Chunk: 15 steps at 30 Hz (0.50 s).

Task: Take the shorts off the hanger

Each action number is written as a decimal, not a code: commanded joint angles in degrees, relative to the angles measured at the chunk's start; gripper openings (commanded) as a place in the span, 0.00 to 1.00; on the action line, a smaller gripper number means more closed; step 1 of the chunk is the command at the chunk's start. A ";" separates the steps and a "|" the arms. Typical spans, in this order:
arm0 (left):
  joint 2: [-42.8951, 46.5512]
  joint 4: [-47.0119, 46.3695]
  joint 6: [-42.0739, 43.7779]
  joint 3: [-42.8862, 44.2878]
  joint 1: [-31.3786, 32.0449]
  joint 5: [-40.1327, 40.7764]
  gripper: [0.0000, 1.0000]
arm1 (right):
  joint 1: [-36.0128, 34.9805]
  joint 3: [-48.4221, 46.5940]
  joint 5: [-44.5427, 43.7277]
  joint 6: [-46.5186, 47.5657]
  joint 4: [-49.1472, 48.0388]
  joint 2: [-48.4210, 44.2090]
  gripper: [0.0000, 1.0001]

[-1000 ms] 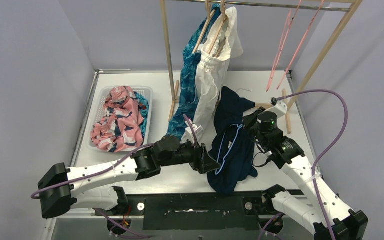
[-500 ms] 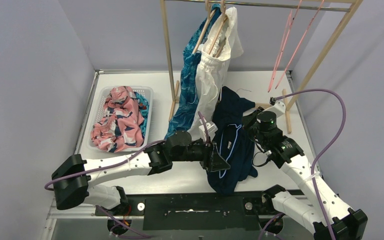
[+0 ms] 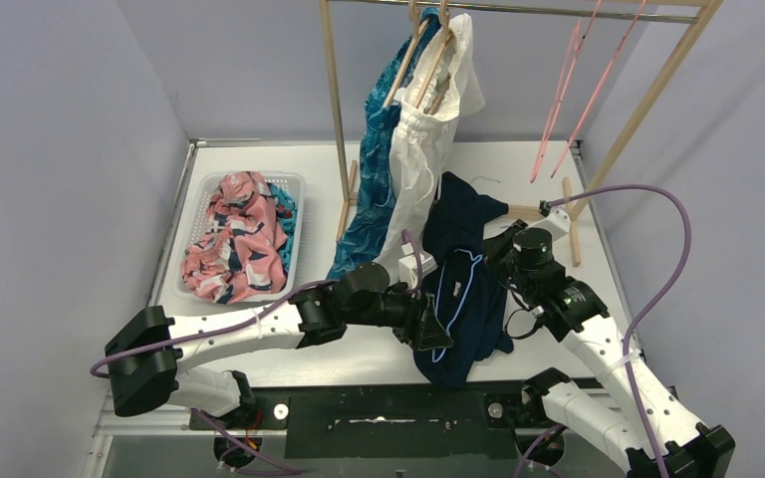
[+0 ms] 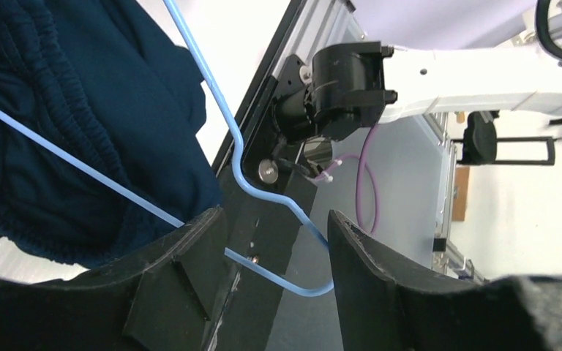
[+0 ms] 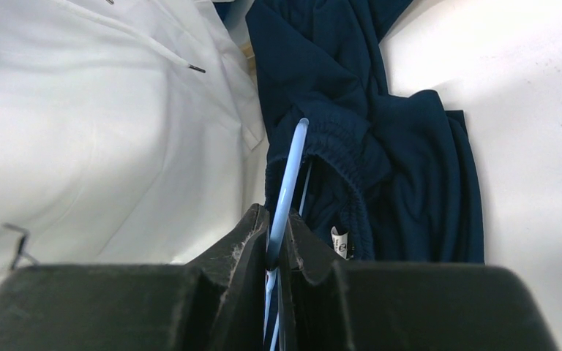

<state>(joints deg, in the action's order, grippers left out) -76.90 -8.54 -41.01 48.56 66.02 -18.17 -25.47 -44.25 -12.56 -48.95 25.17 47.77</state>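
Has closed in with left gripper, jaws apart astride thin light-blue wire hanger, with plain navy fabric shorts just beyond its fingertips. Clamps same wire in right gripper. Looks ready to strip shorts.

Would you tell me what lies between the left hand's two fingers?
The bent wire end of the blue hanger, shown in the left wrist view.

The left arm and right arm are white tubes with chunky black joints. A thin purple cable runs along each one. A tiny green light glows on the right arm. The left tool and right tool have thick black fingers.
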 commanded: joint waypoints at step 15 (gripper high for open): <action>0.03 14.06 7.46 7.32 0.91 -6.04 0.08 | 0.24 -2.63 0.08 -0.38 -2.49 1.33 0.04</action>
<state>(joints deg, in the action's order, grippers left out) -76.95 3.18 -35.68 52.25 66.67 -22.28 -25.47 -44.25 -12.34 -49.71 25.78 49.56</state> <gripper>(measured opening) 0.137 0.076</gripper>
